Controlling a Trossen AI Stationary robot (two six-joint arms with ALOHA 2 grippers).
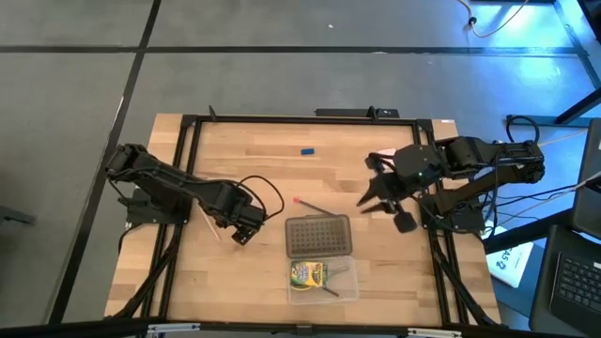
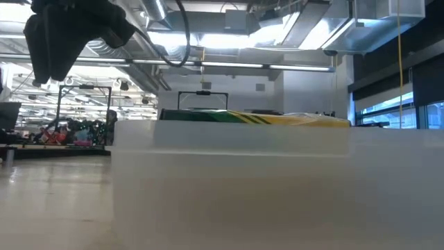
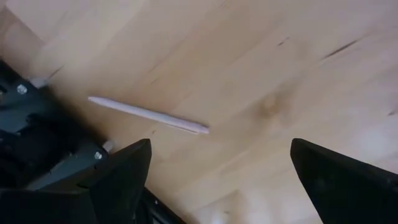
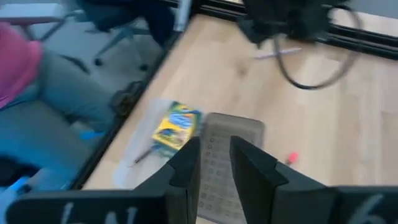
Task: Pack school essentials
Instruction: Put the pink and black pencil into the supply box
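My left gripper (image 1: 242,228) (image 3: 217,177) is open above the table's left part, with the pale pencil (image 3: 149,116) (image 1: 208,223) lying flat on the wood just beside it. My right gripper (image 1: 368,195) (image 4: 213,163) hovers right of centre and holds nothing; its fingers stand a narrow gap apart. The green-yellow crayon box (image 1: 308,273) (image 4: 174,127) and a dark pencil (image 1: 331,290) lie in the clear case (image 1: 346,282). A red-tipped pencil (image 1: 311,206) and the blue eraser (image 1: 306,149) lie on the table. The scissors are out of view; the pink pad shows partly from under my right arm.
The grey dotted lid (image 1: 318,236) lies flat just beyond the clear case, near the table's middle. A black frame (image 1: 282,119) runs around the tabletop. In the low view the case wall (image 2: 229,180) fills the foreground. A seated person (image 4: 37,68) shows beyond the table's near edge.
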